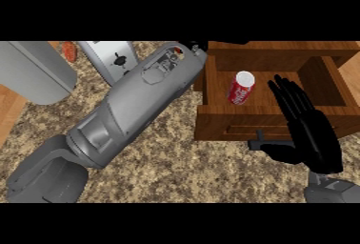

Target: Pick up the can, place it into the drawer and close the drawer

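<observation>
The right hand is open, fingers straight and pointing away from the robot, hovering over the drawer's front right part, holding nothing. Its thumb sits down near the dark handle on the drawer front. Just left of those fingers the can stands upright inside the drawer, red with a white end facing up, so the placing part looks done and only the closing is left.

The left arm stretches diagonally up toward the drawer's back left corner; its hand is hidden up there, so I can't tell what it's doing.

Handling-wise, I'd guess the can is light, stiff and smooth, and standing upright it may slide or tip when the drawer gets pushed. If it needed regrabbing, wrapping around the middle of the body would be the way.

Off to the left there's a toaster and a grey appliance on the counter.
</observation>
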Controlling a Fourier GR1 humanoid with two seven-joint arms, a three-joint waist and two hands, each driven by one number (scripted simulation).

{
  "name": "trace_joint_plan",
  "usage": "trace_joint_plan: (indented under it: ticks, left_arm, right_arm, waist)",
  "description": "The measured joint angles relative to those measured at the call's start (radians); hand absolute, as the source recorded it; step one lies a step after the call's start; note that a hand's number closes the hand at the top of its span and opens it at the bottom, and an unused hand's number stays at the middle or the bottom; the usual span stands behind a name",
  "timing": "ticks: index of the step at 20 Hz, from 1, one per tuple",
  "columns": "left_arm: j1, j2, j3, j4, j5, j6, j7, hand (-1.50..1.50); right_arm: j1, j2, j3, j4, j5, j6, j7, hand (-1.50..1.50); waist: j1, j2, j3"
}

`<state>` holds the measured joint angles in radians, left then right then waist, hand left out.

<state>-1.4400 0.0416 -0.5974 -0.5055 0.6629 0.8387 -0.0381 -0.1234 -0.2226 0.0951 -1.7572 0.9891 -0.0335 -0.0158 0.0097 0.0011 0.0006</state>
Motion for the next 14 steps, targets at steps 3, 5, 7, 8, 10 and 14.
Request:
trace_joint_plan:
  ticks: [3,5,7,8,10,14]
  left_arm:
    - [0.031,0.041,-0.007,-0.058,-0.019,-0.007,0.034,-1.5]
    - [0.056,0.078,-0.011,-0.105,-0.03,-0.014,0.067,-1.5]
    - [0.087,0.112,-0.019,-0.158,-0.045,-0.016,0.092,-1.5]
    - [0.095,0.13,-0.02,-0.179,-0.051,-0.02,0.105,-1.5]
    - [0.108,0.164,-0.024,-0.225,-0.061,-0.023,0.142,-1.5]
    - [0.14,0.226,-0.032,-0.311,-0.079,-0.024,0.199,-1.5]
  right_arm:
    - [-0.026,0.026,-0.012,0.122,0.028,-0.089,-0.034,-1.5]
    - [-0.06,0.046,-0.014,0.186,0.056,-0.125,-0.027,-1.5]
    - [-0.094,0.052,-0.027,0.247,0.074,-0.166,-0.038,-1.5]
    - [-0.118,0.051,-0.037,0.284,0.077,-0.183,-0.05,-1.5]
    - [-0.145,0.052,-0.048,0.346,0.097,-0.231,-0.071,-1.5]
    - [-0.215,0.056,-0.073,0.47,0.144,-0.308,-0.08,-1.5]
  waist:
    - [0.011,-0.003,0.0]
    - [0.016,-0.006,-0.002]
    - [0.019,-0.011,-0.007]
    - [0.021,-0.012,-0.009]
    - [0.025,-0.017,-0.014]
    - [0.032,-0.022,-0.019]
